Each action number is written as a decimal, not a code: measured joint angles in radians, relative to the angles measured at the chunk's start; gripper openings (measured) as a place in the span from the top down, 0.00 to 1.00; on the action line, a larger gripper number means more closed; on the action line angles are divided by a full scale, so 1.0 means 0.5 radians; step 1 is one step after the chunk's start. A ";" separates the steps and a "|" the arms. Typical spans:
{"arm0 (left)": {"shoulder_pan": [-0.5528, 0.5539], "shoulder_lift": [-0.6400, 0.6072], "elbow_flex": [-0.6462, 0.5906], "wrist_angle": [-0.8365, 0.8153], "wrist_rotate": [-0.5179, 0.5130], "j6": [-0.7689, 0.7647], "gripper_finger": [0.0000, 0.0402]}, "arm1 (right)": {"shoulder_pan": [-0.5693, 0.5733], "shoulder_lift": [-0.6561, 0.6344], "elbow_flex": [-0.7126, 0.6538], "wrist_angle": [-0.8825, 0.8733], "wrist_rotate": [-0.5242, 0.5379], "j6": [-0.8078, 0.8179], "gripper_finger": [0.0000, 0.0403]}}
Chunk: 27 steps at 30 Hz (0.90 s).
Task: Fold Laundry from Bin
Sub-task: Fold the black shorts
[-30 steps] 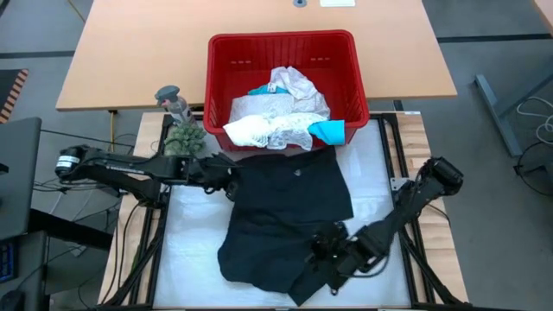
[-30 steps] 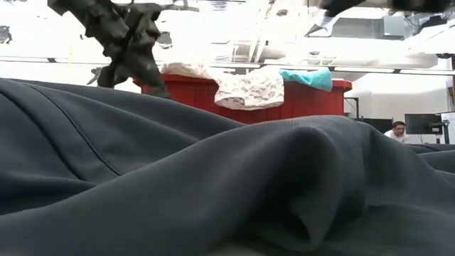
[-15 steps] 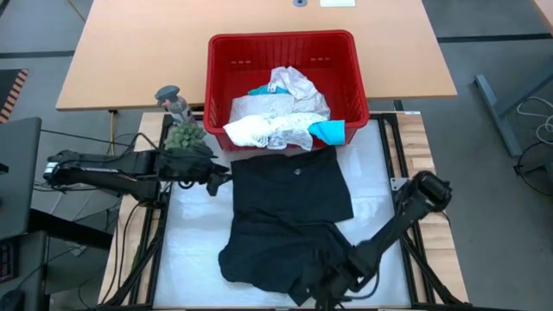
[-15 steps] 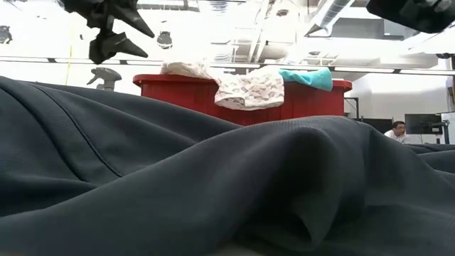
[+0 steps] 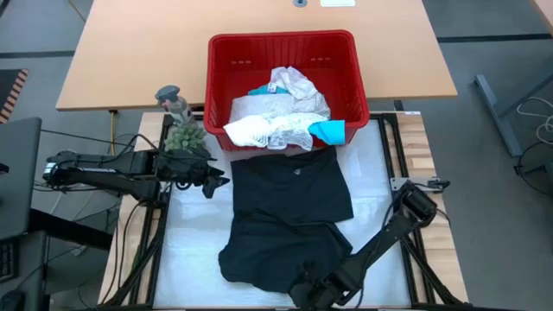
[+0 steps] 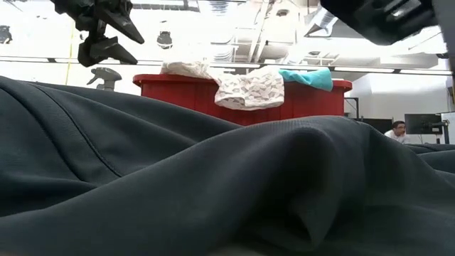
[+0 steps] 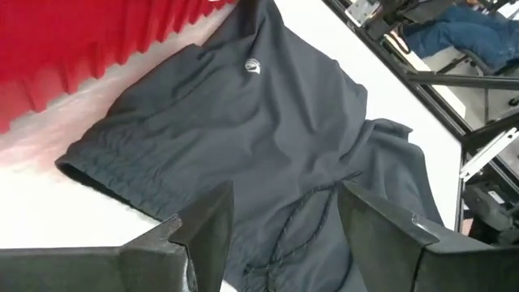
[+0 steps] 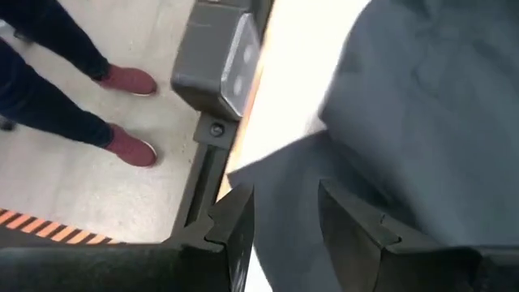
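Our left gripper (image 5: pixel 218 183) hung with its fingers (image 7: pixel 212 223) spread apart and nothing between them; in the left wrist view we saw only open air in the gap and, below it, the black garment (image 5: pixel 289 216). It hovered just off that garment's near corner by the waistband, clear of the cloth. Our right gripper (image 5: pixel 304 296) sat at the opposite, lower end of the same garment, fingers (image 8: pixel 235 219) likewise parted and empty, poised over a dark folded flap at the table's front edge.

Between the two grippers the black garment lay spread on the white mat (image 5: pixel 190 242), its upper part flat with a small pale logo (image 7: pixel 254 68) and its lower part bunched into folds. In the low view those folds filled the foreground.

Just beyond the left gripper, close beside its arm, stood a small green plant (image 5: pixel 185 136) with a grey spray bottle (image 5: pixel 174 101) behind it. Farther out, touching the garment's top edge, sat the red bin (image 5: pixel 346 56), holding white lacy pieces (image 5: pixel 276 121) and a teal one (image 5: pixel 327 130), some draped over its near rim.

Past the right gripper, off the table, we saw a person's legs and red shoes (image 8: pixel 130 146) on the floor, next to a grey box (image 8: pixel 219 61) on the frame.
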 joint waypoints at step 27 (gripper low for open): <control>0.000 0.001 0.000 -0.059 -0.006 -0.037 0.48 | 0.049 0.052 -0.027 -0.150 -0.003 0.036 0.60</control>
